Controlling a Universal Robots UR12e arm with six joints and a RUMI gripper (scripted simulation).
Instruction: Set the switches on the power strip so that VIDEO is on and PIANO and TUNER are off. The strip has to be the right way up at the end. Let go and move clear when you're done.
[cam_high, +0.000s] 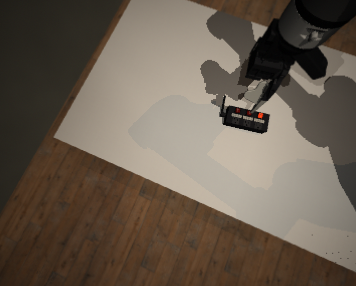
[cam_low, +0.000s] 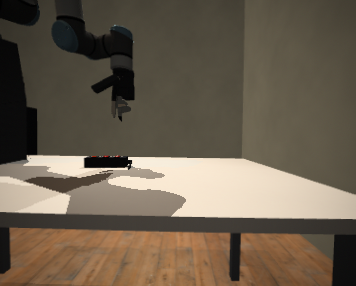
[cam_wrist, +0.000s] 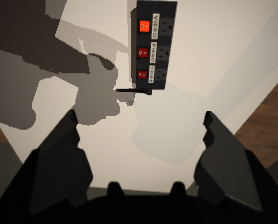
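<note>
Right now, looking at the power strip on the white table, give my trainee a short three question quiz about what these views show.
1. True or false: the hand is shut on the power strip.
2. In the wrist view, which switch glows brightest? A) the VIDEO switch B) the middle switch C) the switch nearest the cord
3. Fill in: the strip lies flat on the table with its switches facing ____.

Key
1. False: the hand is open, holds nothing, and hangs well above the strip.
2. A
3. Up: the red switches and labels show from above.
</note>
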